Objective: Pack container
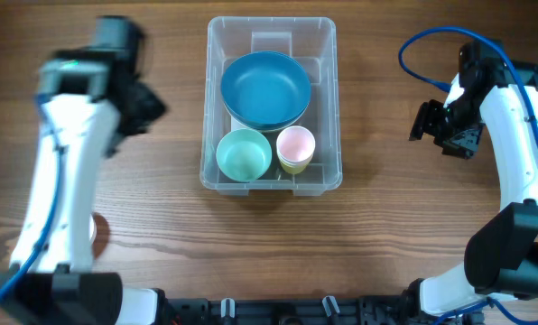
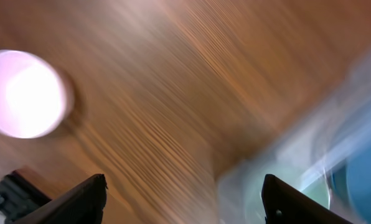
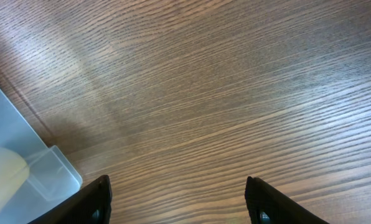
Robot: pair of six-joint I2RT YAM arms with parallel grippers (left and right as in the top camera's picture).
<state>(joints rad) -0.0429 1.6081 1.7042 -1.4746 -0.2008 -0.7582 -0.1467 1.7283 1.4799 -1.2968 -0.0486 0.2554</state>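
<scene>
The clear plastic container [image 1: 329, 54] stands at the middle of the wooden table. It holds a large blue bowl [image 1: 265, 88], a mint green bowl [image 1: 244, 154] and a pink cup [image 1: 296, 144]. My left gripper [image 1: 147, 108] is open and empty above the table, left of the container, and is blurred. In the left wrist view [image 2: 182, 180] the container [image 2: 266, 168] shows blurred at the lower right. My right gripper [image 1: 427, 122] is open and empty, right of the container. In the right wrist view [image 3: 179, 180] a corner of the container [image 3: 48, 174] shows at the lower left.
A pale pinkish round object [image 2: 23, 93] lies on the table at the upper left of the left wrist view, too blurred to identify. A blue cable [image 1: 422, 50] loops by the right arm.
</scene>
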